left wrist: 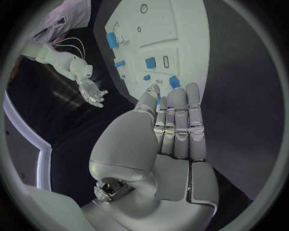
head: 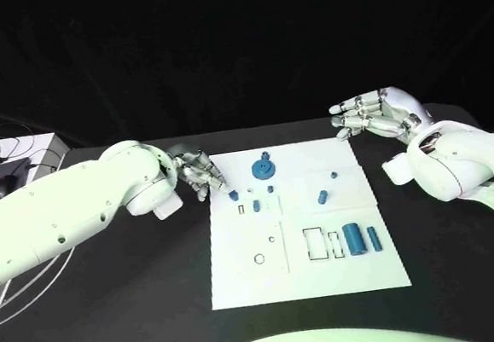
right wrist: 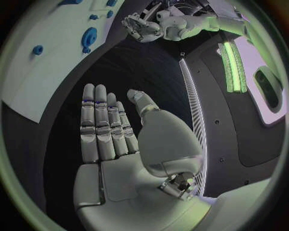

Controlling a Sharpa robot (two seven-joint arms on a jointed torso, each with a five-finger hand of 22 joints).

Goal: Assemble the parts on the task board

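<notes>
The white rectangular task board (head: 305,253) is lying in the middle of the black table (head: 120,327), carrying small blue plastic parts (head: 355,238), including a round blue gear-like part (head: 264,168) near its far edge. The left hand (head: 194,171) is hovering just beside the board's far left corner, fingers extended, grasping nothing. The right hand (head: 374,113) is hanging beyond the board's far right corner, released and empty.

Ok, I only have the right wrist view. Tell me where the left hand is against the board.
Observer: In the head view the left hand is at the task board's far left corner, fingertips near a small blue part.
Operator: Check its palm.
Observer: The left wrist view shows it empty, fingers straight.
Operator: Say what lies at the board's near end.
Observer: A large blue cylinder, lying beside outlined slots.
</notes>
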